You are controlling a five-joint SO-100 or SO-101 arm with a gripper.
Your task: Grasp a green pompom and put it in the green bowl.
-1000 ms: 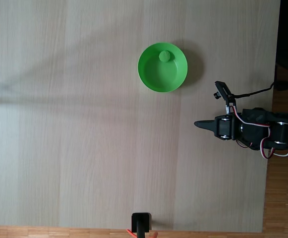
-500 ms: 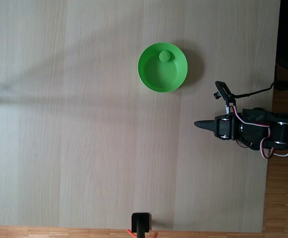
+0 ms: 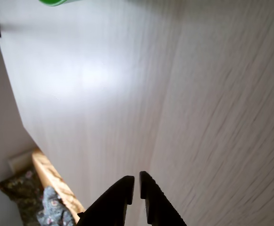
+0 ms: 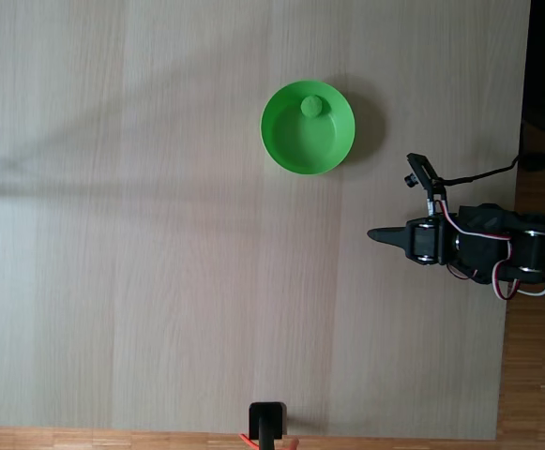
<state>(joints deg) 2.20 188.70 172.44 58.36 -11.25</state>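
Green pompom [image 4: 311, 106] inside green bowl [image 4: 281, 150]; task apparently complete.
Gripper [image 3: 137, 181] pressed together, empty, well apart; nothing further needed.

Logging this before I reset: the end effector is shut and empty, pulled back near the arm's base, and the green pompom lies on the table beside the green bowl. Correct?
Not quite. The fixed view shows the green pompom inside the green bowl, near its rim, not beside it on the table. The rest holds: the end effector is shut and empty, retracted near the base.
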